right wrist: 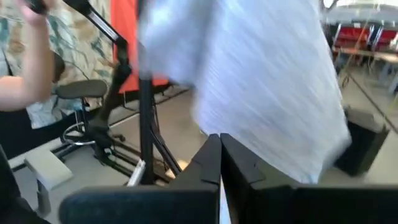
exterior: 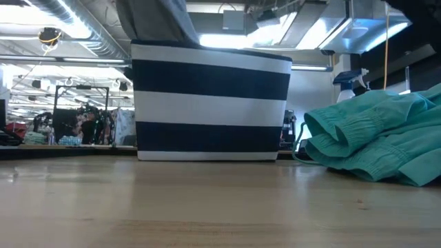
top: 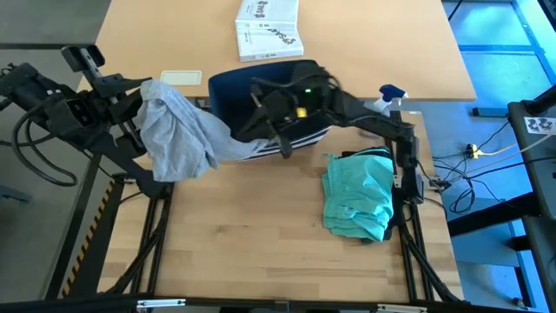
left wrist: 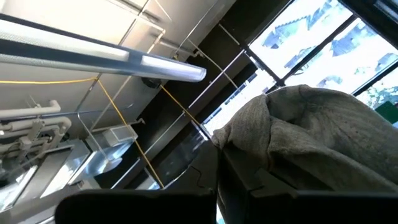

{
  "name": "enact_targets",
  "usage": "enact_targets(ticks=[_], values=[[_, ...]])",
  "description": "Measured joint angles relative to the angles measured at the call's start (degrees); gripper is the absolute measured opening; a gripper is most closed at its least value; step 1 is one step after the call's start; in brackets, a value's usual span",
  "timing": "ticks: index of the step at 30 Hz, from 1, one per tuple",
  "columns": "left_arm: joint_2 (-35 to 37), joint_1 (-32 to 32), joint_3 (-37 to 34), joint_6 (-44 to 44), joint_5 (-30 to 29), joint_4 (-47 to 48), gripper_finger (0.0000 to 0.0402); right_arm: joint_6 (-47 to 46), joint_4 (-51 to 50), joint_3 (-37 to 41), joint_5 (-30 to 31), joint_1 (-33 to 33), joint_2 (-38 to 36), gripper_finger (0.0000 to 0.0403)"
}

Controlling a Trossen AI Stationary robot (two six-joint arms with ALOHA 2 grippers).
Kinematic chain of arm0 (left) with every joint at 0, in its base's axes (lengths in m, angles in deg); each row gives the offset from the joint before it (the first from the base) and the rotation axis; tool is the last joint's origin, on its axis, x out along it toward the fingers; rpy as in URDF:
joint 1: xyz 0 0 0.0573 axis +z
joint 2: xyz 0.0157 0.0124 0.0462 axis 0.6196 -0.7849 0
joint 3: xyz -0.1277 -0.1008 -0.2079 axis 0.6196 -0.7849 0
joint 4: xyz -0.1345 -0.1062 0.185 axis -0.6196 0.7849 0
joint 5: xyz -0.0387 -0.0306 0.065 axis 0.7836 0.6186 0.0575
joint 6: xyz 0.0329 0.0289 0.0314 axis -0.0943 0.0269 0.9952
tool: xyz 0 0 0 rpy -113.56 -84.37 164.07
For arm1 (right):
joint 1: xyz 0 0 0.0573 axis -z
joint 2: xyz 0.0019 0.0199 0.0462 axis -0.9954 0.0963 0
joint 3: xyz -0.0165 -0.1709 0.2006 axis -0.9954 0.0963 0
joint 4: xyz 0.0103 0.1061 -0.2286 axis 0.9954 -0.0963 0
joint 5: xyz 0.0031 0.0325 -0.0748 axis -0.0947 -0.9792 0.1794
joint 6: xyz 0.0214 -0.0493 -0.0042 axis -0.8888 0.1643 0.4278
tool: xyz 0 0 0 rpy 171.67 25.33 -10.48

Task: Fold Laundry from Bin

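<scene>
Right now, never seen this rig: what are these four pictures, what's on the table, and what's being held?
It is a robot with two dark arms at a wooden table, each ending in a two-finger pincer. One camera looks straight down, one sits at table-top height, and one rides on each wrist.

On the table: a navy-blue fabric bin with white stripes, a crumpled teal cloth garment to its right, and a white printed box at the far edge.

The left pincer is shut on a soft grey cloth garment, lifted and trailing towards the bin. The right pincer is shut over the bin, the same grey cloth just ahead; whether it has caught it, I cannot tell.
</scene>
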Motion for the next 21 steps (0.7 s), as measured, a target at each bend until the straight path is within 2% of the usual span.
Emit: enact_targets(ticks=[5,7,10,14,21], values=[[0.0,0.0,0.0,0.0,0.2,0.0,0.0,0.0,-0.7,0.0,0.7,-2.3,-4.8,0.0003],[0.0,0.0,0.0,0.0,0.2,0.0,0.0,0.0,-2.9,0.0,5.2,-3.5,-6.1,0.0011],[0.0,0.0,0.0,0.0,0.2,0.0,0.0,4.3,-11.1,-0.1,15.7,-5.2,-6.8,0.0037],[0.0,0.0,0.0,-0.1,0.3,0.0,0.0,9.7,-21.1,0.6,26.5,-6.4,-5.1,0.0099],[0.0,0.0,0.0,-1.3,0.0,0.0,0.0,9.9,-19.3,2.5,33.5,-6.5,0.6,0.0242]])
